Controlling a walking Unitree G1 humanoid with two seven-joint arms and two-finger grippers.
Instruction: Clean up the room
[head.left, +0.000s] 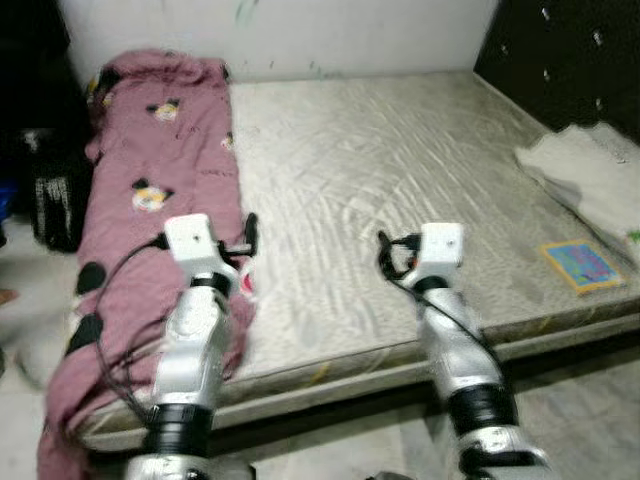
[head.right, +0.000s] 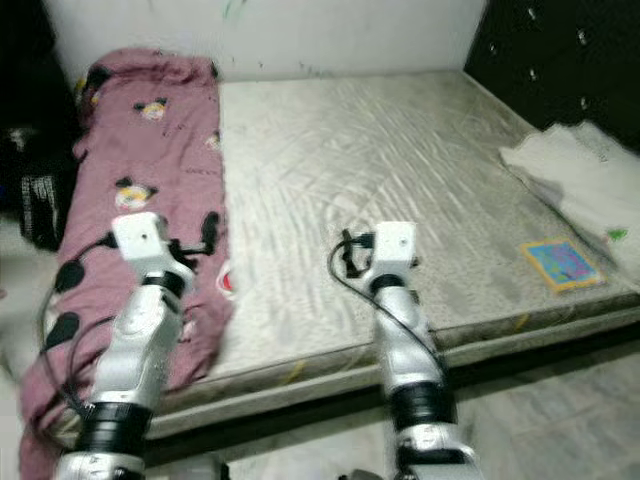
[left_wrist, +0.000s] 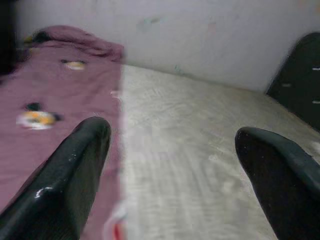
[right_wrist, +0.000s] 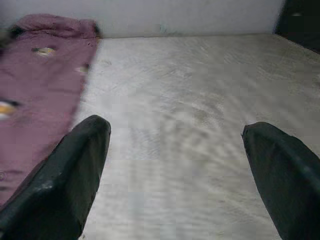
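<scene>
Left eye view: book (head.left: 583, 265) and pale folded cloth (head.left: 590, 175) lie far right on mattress (head.left: 400, 190)
Wrist views: left gripper (left_wrist: 172, 165) and right gripper (right_wrist: 175, 165) spread wide, holding nothing
Blanket: maroon blanket (head.left: 150, 200) along the mattress's left edge

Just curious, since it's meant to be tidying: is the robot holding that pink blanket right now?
No. The left gripper is open and empty above the pink blanket and the mattress.

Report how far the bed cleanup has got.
Nothing looks done yet. The pink blanket lies spread along the mattress, with a white cloth and a colourful booklet at the other side. Left pincer and right pincer are open, holding nothing.
</scene>
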